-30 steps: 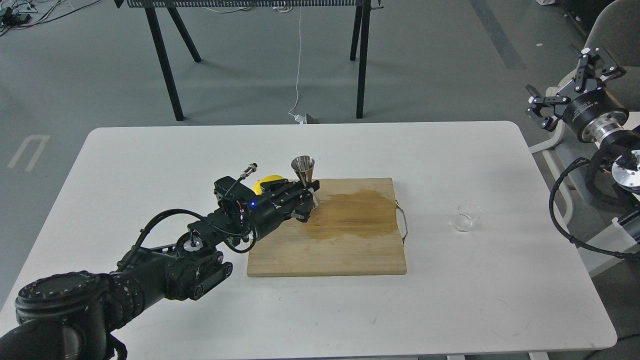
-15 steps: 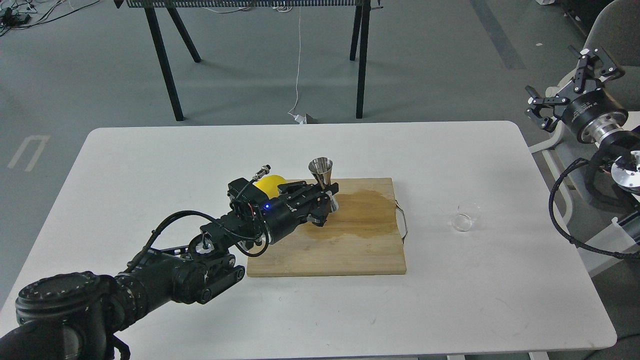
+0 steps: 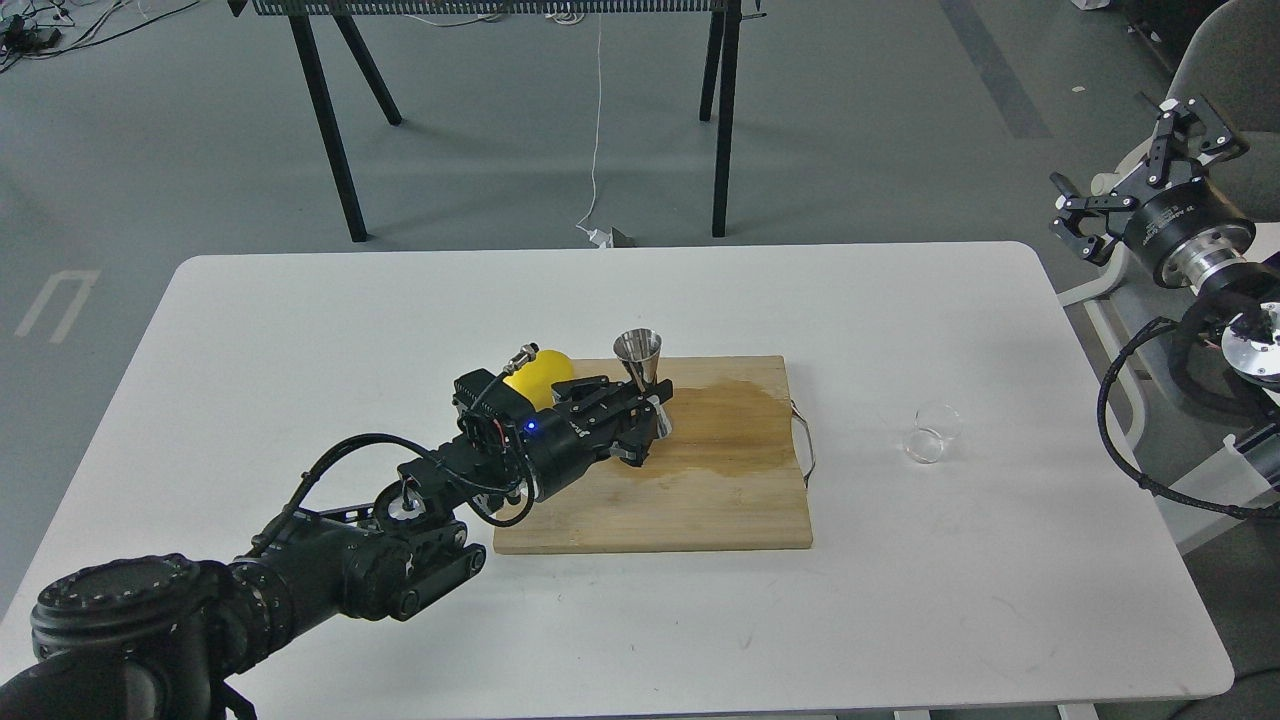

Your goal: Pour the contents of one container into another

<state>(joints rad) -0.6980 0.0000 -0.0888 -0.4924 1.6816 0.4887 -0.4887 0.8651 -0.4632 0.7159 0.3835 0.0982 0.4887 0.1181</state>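
Note:
A shiny steel jigger [image 3: 640, 372] is held upright above the back part of a wooden cutting board [image 3: 700, 500]. My left gripper [image 3: 648, 412] is shut on the jigger's narrow waist, reaching in from the left. A small clear glass cup [image 3: 930, 432] stands alone on the white table, right of the board. Off the table's right edge, my right gripper [image 3: 1130, 175] hangs high with its fingers spread open and nothing between them.
A yellow lemon [image 3: 537, 378] lies just behind my left wrist at the board's back left corner. A dark wet stain [image 3: 735, 425] covers the board's back right area. A metal handle [image 3: 805, 445] sticks out from the board's right edge. The white table [image 3: 300, 330] spreads around.
My left gripper carried the jigger to the right along the board over the first half second. The glass cup and right arm stayed put.

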